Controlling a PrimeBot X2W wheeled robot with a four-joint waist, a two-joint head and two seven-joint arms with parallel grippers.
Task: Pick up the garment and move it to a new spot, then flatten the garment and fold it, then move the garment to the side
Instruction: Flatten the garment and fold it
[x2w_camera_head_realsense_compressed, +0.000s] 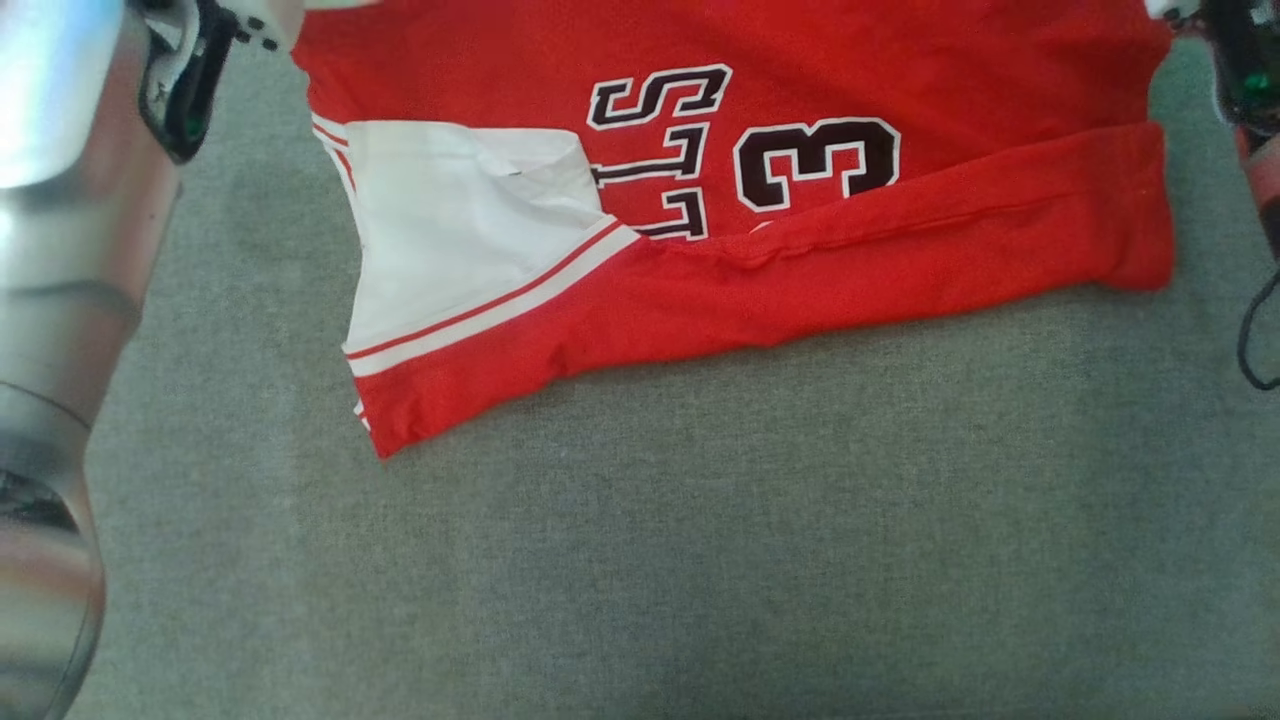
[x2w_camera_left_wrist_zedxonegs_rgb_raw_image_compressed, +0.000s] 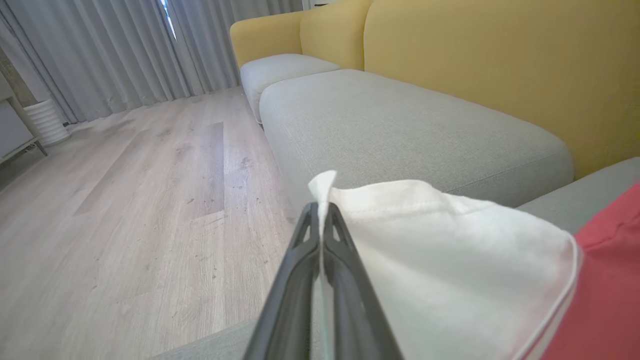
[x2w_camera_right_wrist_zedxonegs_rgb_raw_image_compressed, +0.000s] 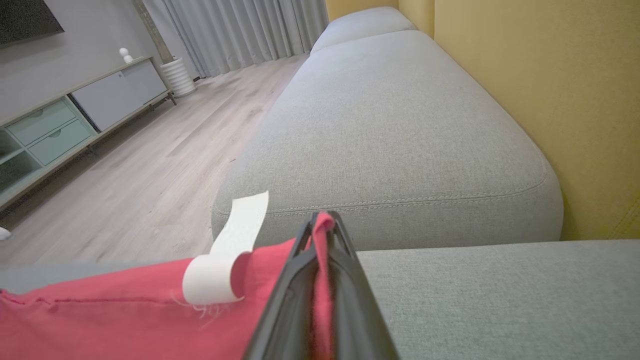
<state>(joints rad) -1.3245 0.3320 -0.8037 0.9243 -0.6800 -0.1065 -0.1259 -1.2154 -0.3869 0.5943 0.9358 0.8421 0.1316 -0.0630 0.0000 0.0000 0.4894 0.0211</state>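
red garment (x2w_camera_head_realsense_compressed: 800, 270) on grey cushion (x2w_camera_head_realsense_compressed: 700, 550), left gripper (x2w_camera_left_wrist_zedxonegs_rgb_raw_image_compressed: 322, 220) and right gripper (x2w_camera_right_wrist_zedxonegs_rgb_raw_image_compressed: 323, 227) pinched closed on its edges

The red jersey (x2w_camera_head_realsense_compressed: 900, 70) bears a black, white-edged number 3 (x2w_camera_head_realsense_compressed: 815, 160) near its middle. Just left of it, matching letters (x2w_camera_head_realsense_compressed: 655, 150) turned sideways read S, L, L. A fold partly covers the nearest one.

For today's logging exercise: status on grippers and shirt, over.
Left gripper shut on shirt, white edge. Right gripper shut on red edge. Shirt partly folded on cushion.
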